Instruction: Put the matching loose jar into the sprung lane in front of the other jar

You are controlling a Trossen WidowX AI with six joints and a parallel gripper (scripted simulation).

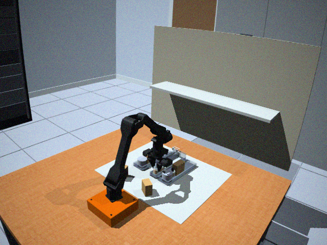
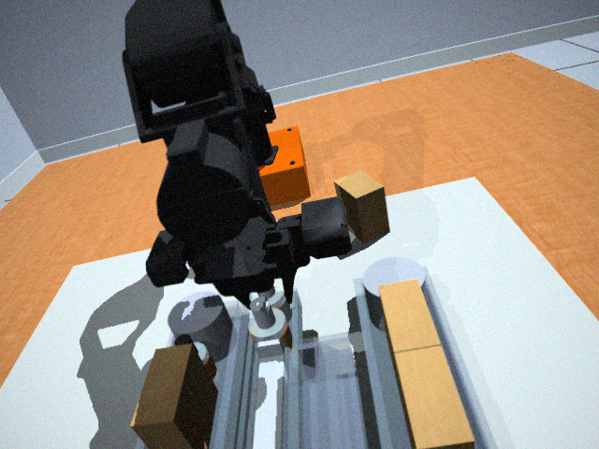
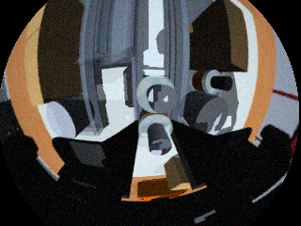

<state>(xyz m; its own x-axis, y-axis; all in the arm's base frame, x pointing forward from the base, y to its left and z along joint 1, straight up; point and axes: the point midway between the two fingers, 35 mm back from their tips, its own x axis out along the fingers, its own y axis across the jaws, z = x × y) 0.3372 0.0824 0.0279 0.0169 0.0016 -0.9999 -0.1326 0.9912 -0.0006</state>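
Note:
My gripper (image 1: 156,168) (image 2: 270,300) (image 3: 153,123) points down and is shut on a jar (image 2: 277,296) (image 3: 159,137) with a pale shoulder and grey neck. That jar looks upright at the front end of the sprung lane (image 2: 296,319), close in front of the lane jar (image 2: 267,327) (image 3: 154,93). The lane jar has a pale round shoulder, a grey neck and an amber body, and it stands between the clear walls. A pusher plate (image 2: 269,351) shows just behind it. The front stop and the held jar's base are hidden, so I cannot tell whether it touches the floor.
One neighbouring lane holds a grey tub (image 2: 200,321) (image 3: 207,110), a small amber jar (image 2: 201,354) and a dark brown box (image 2: 162,382). Across, a pale tub (image 2: 394,275) (image 3: 60,119) stands before tan boxes (image 2: 411,319). Loose tan boxes (image 1: 146,187) (image 2: 362,208) stand near the orange base (image 1: 112,208).

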